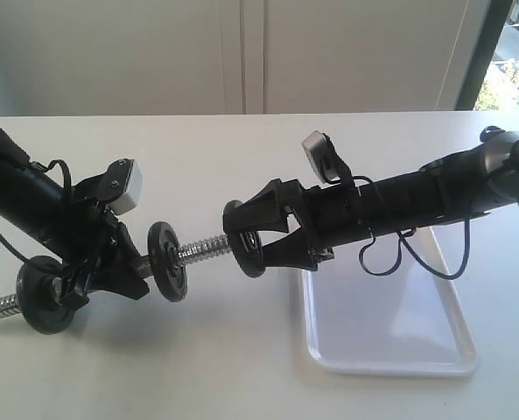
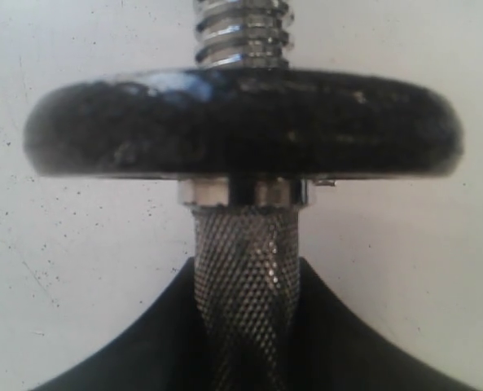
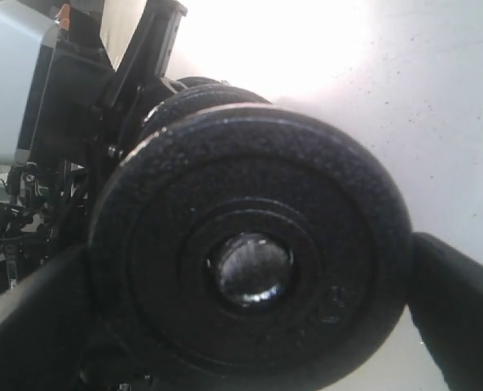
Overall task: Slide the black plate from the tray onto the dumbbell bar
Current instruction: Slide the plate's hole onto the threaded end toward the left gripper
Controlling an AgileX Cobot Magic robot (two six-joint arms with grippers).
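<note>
our right gripper (image 1: 240,238) clasps the black plate (image 1: 248,252), off the tray (image 1: 390,359) at its ten o'clock, hole on the tip of the dumbbell bar (image 1: 202,248). our left gripper (image 1: 110,262) clamps the bar; we judge the slide inward unfinished.

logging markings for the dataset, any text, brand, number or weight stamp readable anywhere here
No text can be read in any view.
black plate: faint raised marks near its hub, too blurred to read.
dumbbell bar: only knurling and thread, no stamp visible.
tray: plain white, no label visible.
</note>
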